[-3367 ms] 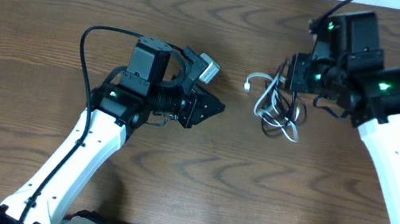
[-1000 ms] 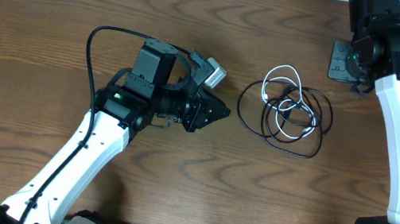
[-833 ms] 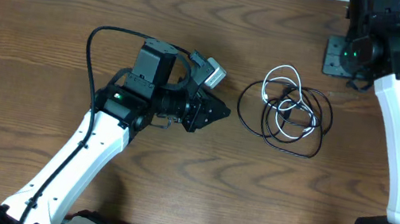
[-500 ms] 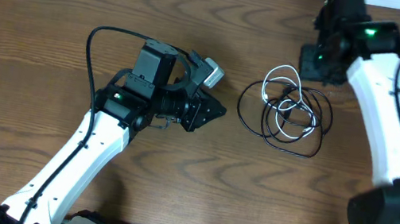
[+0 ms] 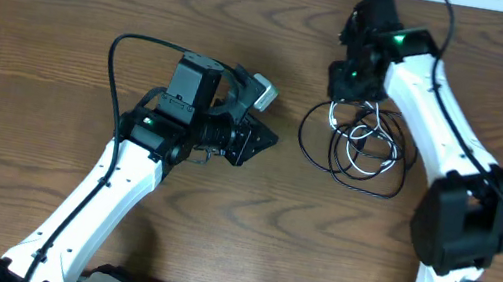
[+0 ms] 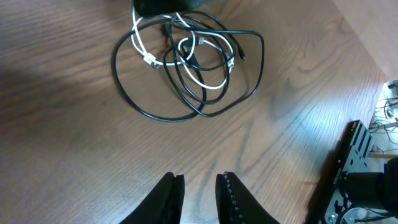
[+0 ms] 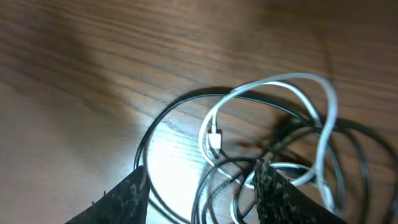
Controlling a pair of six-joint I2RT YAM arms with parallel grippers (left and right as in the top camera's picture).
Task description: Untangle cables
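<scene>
On the brown wood-grain table (image 5: 24, 44), the cables (image 5: 364, 147) under the half-open right tool (image 7: 200, 183); left tool (image 6: 200, 186) narrowly parted, empty.

Both arms have white shells on the long links and black joints. On the left arm (image 5: 111, 200), a boxy black wrist block (image 5: 190, 79) sits behind the left claw (image 6: 199, 198). A grey camera block (image 5: 262, 89) is beside it, and a thin black left cable (image 5: 108, 63) arcs behind. The claw's fingers (image 6: 169, 198) are black with ribbed inner edges. On the right arm (image 5: 440, 100), green lights glow just behind the right claw (image 7: 202, 193). That claw's black pads (image 7: 127, 199) look rough-grained. A black right cable (image 5: 449, 20) loops behind the claw.
</scene>
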